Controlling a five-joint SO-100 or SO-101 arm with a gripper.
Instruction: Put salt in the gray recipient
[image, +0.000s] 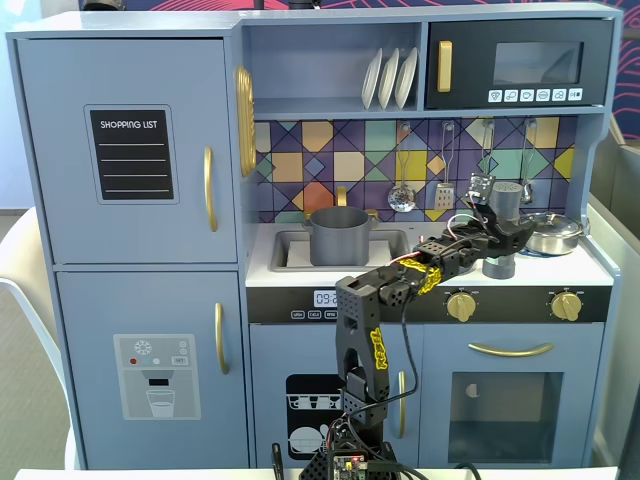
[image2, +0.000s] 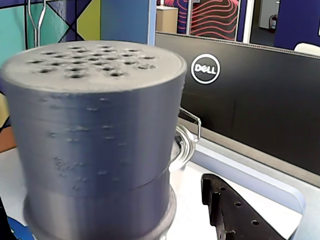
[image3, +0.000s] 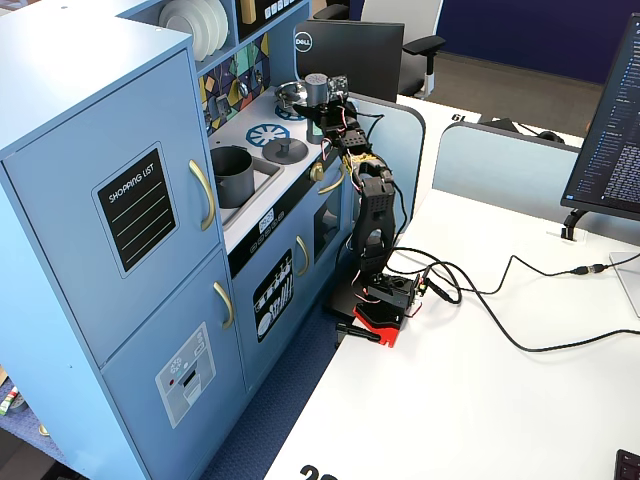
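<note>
The salt shaker (image2: 95, 125) fills the left of the wrist view. Its perforated top is up and its label is hidden. In both fixed views it stands upright at the right end of the toy kitchen counter (image: 505, 203) (image3: 317, 88). My gripper (image2: 105, 200) (image: 505, 234) (image3: 322, 106) is open around it. One black finger (image2: 235, 212) stands clear of its right side; the other is a dark sliver at the lower left edge. The gray pot (image: 340, 235) (image3: 233, 172) sits in the sink, well to the left in a fixed view.
A shiny steel pan (image: 553, 232) (image2: 182, 147) sits just behind and right of the shaker. A flat gray lid (image3: 285, 150) lies on the counter to the left of it. Hanging utensils (image: 402, 195) line the tiled back wall. A Dell monitor (image2: 240, 110) stands behind the kitchen.
</note>
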